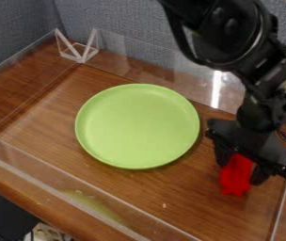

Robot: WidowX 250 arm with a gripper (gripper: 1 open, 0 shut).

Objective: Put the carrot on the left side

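The carrot [237, 177] is a bright red blocky stick, standing nearly upright at the right of the wooden table, right of the lime-green plate [136, 125]. My black gripper [241, 160] comes down on it from above and is shut on its upper part, with the fingers on either side. The carrot's lower end shows below the fingers, close to the table; I cannot tell whether it still touches the wood. The plate holds nothing.
Clear acrylic walls [133, 202] fence the wooden table [39, 94] on all sides. A small clear stand [78, 44] sits at the back left corner. The arm's bulky black links [233, 38] hang over the right back area.
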